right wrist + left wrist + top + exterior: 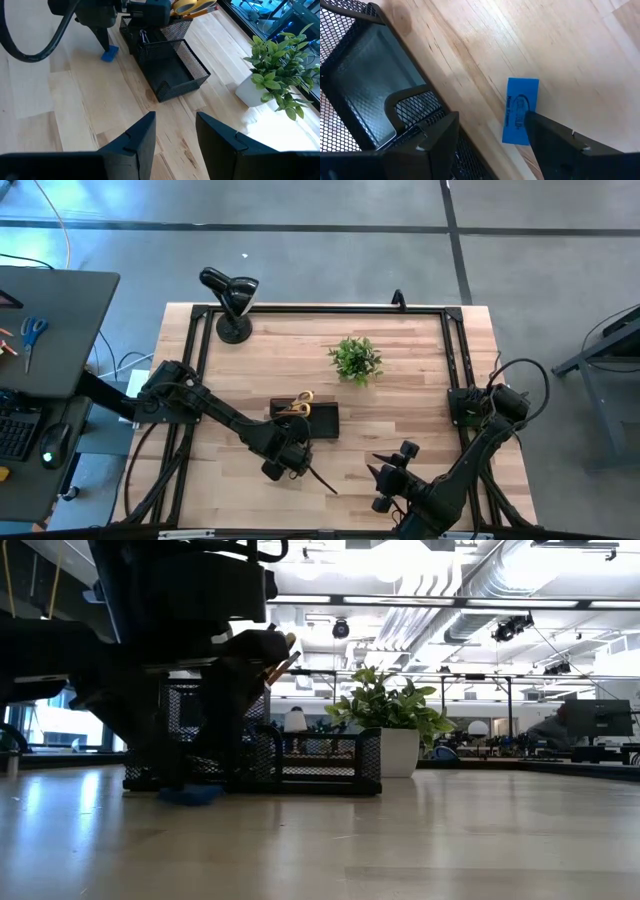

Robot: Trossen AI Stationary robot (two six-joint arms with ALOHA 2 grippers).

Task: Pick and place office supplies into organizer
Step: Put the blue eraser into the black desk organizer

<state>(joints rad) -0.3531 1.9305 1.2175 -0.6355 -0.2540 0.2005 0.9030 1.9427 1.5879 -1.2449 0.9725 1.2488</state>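
Left gripper [490, 137], fingers spread, straddles organizer [365, 85] wall and blue eraser [520, 110]; closing risks snagging mesh instead.

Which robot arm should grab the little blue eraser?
Left. The left gripper hangs open right over the blue eraser beside the organizer; the right gripper waits farther off.
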